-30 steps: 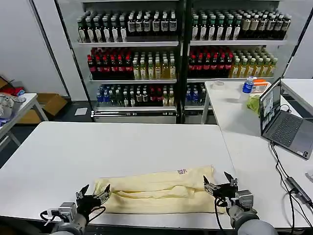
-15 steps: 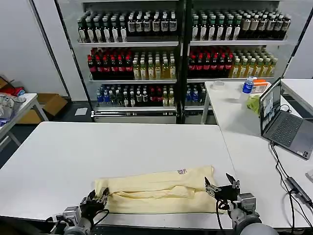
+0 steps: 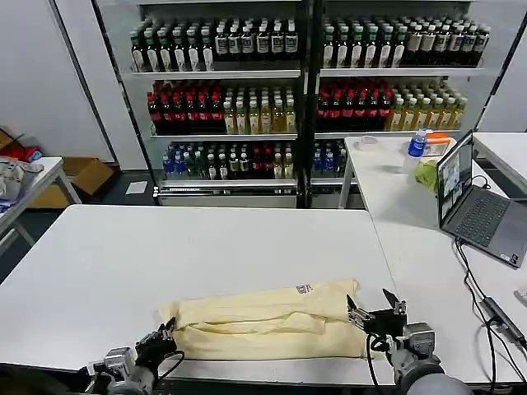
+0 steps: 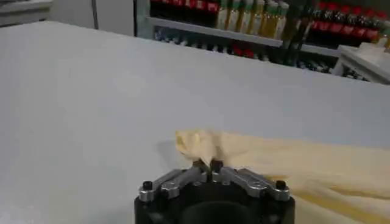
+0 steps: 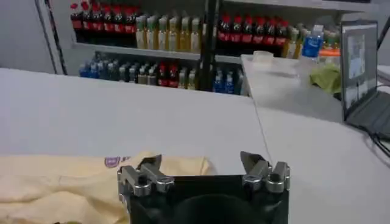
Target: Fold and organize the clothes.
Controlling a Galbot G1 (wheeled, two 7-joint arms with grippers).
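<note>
The clothes, one pale yellow T-shirt (image 3: pixel 272 321), lie folded into a long strip near the front edge of the white table (image 3: pixel 165 247), with the neck label (image 3: pixel 305 289) facing up. My left gripper (image 3: pixel 165 336) is at the strip's left end. In the left wrist view its fingertips (image 4: pixel 214 165) meet on the bunched corner of the T-shirt (image 4: pixel 201 146). My right gripper (image 3: pixel 375 311) hovers at the strip's right end with its fingers wide apart. In the right wrist view, the right gripper (image 5: pixel 200 163) has the T-shirt (image 5: pixel 55 182) beside one finger.
A second white table (image 3: pixel 395 206) on the right carries an open laptop (image 3: pixel 478 206), a green cloth bundle (image 3: pixel 426 174) and a blue bottle (image 3: pixel 418 142). A cable (image 3: pixel 494 313) runs along its near part. Drink shelves (image 3: pixel 247 90) stand behind. A grey-white fabric pile (image 3: pixel 10 177) sits at the far left.
My left gripper has gone from open to shut at the shirt's left corner, and that end has shifted slightly left. The right gripper stayed open and drifted slightly to the right.
</note>
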